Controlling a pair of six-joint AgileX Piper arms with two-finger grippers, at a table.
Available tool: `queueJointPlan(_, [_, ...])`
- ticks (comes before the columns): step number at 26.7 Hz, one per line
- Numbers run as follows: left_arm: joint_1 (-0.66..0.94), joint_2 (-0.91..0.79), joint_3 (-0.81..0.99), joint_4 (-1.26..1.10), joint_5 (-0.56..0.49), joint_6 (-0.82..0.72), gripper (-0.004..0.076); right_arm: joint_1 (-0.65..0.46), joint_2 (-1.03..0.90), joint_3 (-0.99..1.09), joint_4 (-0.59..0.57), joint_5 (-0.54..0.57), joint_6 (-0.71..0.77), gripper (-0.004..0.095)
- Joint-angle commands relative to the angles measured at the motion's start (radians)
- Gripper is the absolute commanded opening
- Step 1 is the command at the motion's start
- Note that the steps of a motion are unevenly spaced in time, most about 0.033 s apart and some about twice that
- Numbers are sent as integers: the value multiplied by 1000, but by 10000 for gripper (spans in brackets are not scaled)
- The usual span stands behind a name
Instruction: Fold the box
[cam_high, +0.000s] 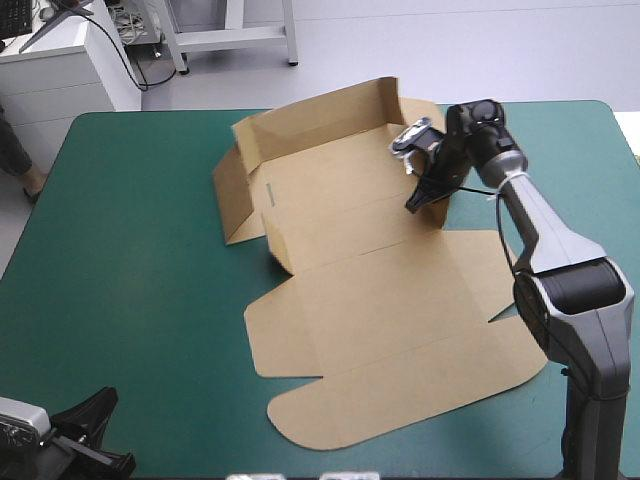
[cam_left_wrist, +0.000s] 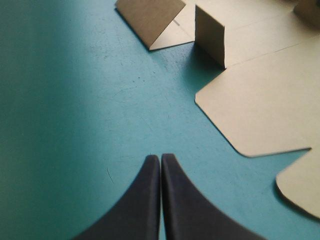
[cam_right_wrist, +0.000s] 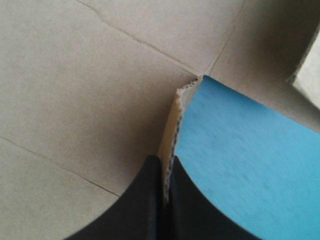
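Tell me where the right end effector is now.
In the high view, the right end effector is at the right side of the box, shut on its raised edge.

Box (cam_high: 380, 290): cut sheet of brown board, partly folded, laid at middle of worktop (cam_high: 130, 250), somewhat toward right. Far wall and left wall raised upright; short flap stood up at left of base. Right wall lifted on edge. Near half left flat: broad lid panel, rounded flaps spread toward near edge.
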Motion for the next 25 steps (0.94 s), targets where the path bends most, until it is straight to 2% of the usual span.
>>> queueJointPlan(1, [2,16,-23,-1,-70,-5,-8,105,-59,-44,-2,28,-138,-17])
queueJointPlan(6, [2,16,-23,-2,-70,-5,-8,294,-59,-44,0,28,-274,-17])
queueJointPlan(9, [2,16,-23,-2,-70,-5,-8,348,-59,-44,-25,29,-317,-18])
queueJointPlan(15, [2,16,-23,-2,-72,-5,-8,414,-59,-42,-7,31,-344,-18])
queueJointPlan(19, [2,16,-23,-2,-72,-5,-8,443,-59,-42,-6,31,-412,-19])
queueJointPlan(23, [2,16,-23,-2,-72,-5,-8,452,-48,-42,13,29,-563,-19])
queueJointPlan(25, [2,16,-23,-1,-72,-5,-8,452,-32,-42,-14,21,-640,-19])
